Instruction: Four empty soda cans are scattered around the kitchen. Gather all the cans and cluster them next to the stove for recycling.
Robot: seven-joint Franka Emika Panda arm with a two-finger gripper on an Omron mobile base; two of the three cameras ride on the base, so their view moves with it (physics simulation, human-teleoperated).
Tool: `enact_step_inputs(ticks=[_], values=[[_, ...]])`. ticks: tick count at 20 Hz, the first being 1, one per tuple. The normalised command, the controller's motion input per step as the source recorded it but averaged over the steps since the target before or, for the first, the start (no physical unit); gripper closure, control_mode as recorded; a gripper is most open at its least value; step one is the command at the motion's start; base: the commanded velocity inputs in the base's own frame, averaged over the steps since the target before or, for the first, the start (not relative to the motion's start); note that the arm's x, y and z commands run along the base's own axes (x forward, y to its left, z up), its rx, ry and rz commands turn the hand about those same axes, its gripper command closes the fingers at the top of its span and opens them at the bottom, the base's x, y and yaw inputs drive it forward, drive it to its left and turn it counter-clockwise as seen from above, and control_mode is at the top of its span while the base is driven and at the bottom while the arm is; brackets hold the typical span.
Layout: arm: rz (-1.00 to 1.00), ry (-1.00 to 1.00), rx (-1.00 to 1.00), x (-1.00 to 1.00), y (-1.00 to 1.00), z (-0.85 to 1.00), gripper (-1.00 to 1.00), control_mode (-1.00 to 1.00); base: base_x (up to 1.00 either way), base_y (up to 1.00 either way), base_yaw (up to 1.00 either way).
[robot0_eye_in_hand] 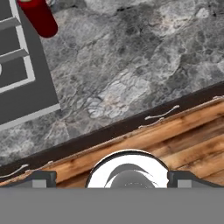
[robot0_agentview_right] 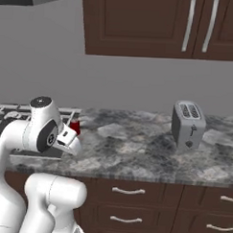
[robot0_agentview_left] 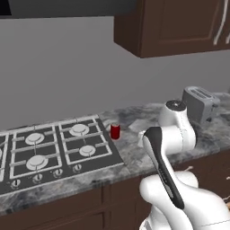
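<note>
From the left, we see the stove (robot0_agentview_left: 49,150), then one soda can (robot0_agentview_left: 115,131) upright on the surface (robot0_agentview_left: 148,121) just beside its right edge. Our end effector (robot0_eye_in_hand: 111,177), fingers spread and empty, hangs over the surface's front edge; the can lies ahead, up-left in the hand view. No readable labels.

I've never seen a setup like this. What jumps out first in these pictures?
The big white robot arm bulks up in the foreground before a grey marbled stone counter. A lone small red soda can stands upright on the counter just beside the flat black stove with round pale burners. Farther right along the counter stands a silver two-slot toaster.
</note>
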Motion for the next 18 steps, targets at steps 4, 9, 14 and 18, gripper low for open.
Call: enact_step_inputs(ticks=[4,9,14,18], values=[[0.0,0.0,0.0,0.0,0.0,0.0,-1.0,1.0,0.0,0.0,-0.41],[0.0,0.0,0.0,0.0,0.0,0.0,-1.0,1.0,-0.02,0.0,-0.4],[0.0,0.0,0.0,0.0,0.0,0.0,-1.0,1.0,-0.06,0.0,-0.38],[0.0,0.0,0.0,0.0,0.0,0.0,-1.0,1.0,-0.01,0.0,-0.4]])
